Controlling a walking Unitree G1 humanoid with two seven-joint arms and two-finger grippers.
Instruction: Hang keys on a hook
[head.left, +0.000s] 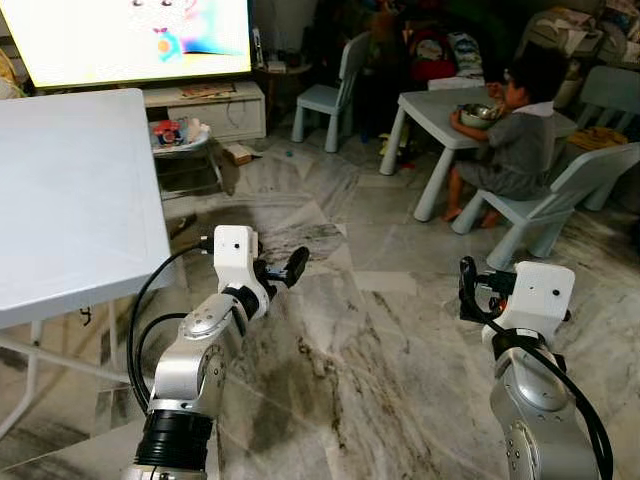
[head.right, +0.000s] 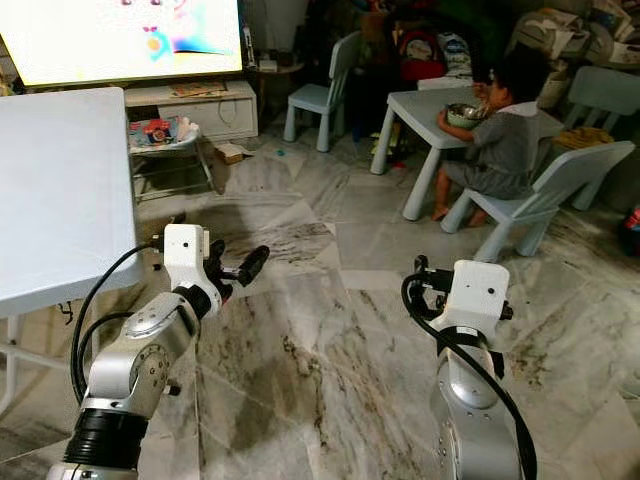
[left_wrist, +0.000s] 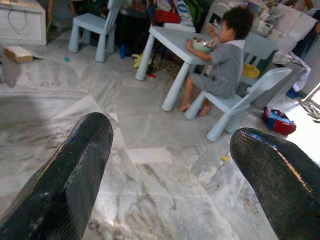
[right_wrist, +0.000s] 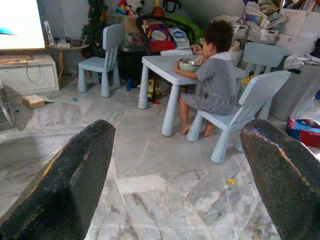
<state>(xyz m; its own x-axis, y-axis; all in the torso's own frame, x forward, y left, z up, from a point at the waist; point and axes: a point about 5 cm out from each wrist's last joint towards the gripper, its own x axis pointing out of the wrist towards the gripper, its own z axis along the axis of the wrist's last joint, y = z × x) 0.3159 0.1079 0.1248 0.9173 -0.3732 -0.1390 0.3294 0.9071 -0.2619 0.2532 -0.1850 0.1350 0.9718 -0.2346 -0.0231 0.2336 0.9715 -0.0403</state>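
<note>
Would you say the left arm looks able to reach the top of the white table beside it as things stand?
Probably yes. The left gripper hangs open just past the near corner of the white table, with only bare floor between them; it would need to move sideways over the edge.

Glossy veined marble floor (head.left: 380, 330), smooth matt plastic small table (head.left: 440, 105), brushed-metal left arm (head.left: 195, 360)

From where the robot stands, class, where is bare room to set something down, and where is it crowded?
The white table top on the robot's left is bare. Marble floor between both grippers is open. It is crowded around the small table, where a person sits among chairs.
</note>
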